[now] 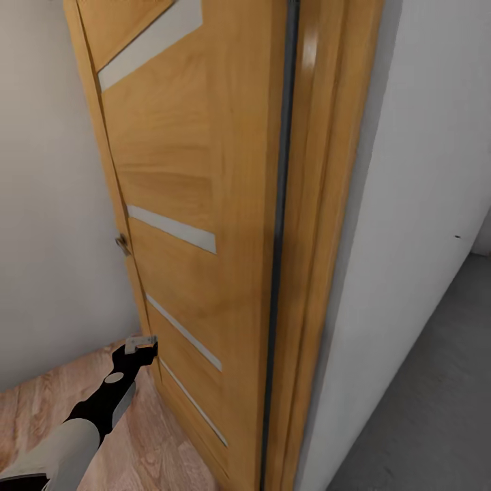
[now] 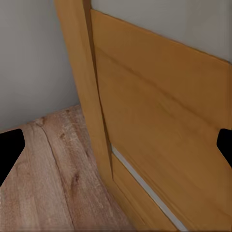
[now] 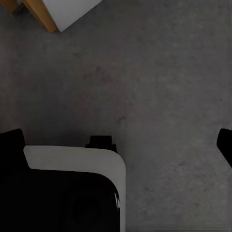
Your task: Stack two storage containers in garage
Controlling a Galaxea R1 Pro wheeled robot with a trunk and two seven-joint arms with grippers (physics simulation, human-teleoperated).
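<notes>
While the robot faces a doorway, the head view shows a wooden door (image 1: 204, 204) w/ pale inset strips (image 1: 174, 230) standing open, its edge toward the camera, next to the wooden door frame (image 1: 320, 259). A small metal handle (image 1: 123, 243) sits on the door's far edge. Left of the door is a cream wall (image 1: 48, 204); right of the frame a white wall (image 1: 423, 170) runs back. Light wood-plank floor (image 1: 41, 402) lies at lower left, on the living room side. Dark grey concrete floor (image 1: 436, 395) lies at lower right, on the garage side.

The left arm (image 1: 95, 416), black and white, reaches fwd at lower left. Left gripper (image 1: 141, 345) is right at the door's lower part, close to or touching it; can't tell which. In the left wrist view the fingers (image 2: 10, 150) show as dark tips at both picture edges, spread wide, nothing btwn them. Ahead of them are the door panel (image 2: 164, 121), a pale strip (image 2: 145, 188) and plank floor (image 2: 43, 183).

Right wrist view looks down on grey concrete (image 3: 154, 87). A corner of white wall w/ wooden trim (image 3: 46, 14) sits at one edge. A white and black robot part (image 3: 72, 188) lies below the camera. Right fingers (image 3: 224, 142) show dark at both edges, spread apart, holding nothing.

Neither storage container is held by either gripper.
</notes>
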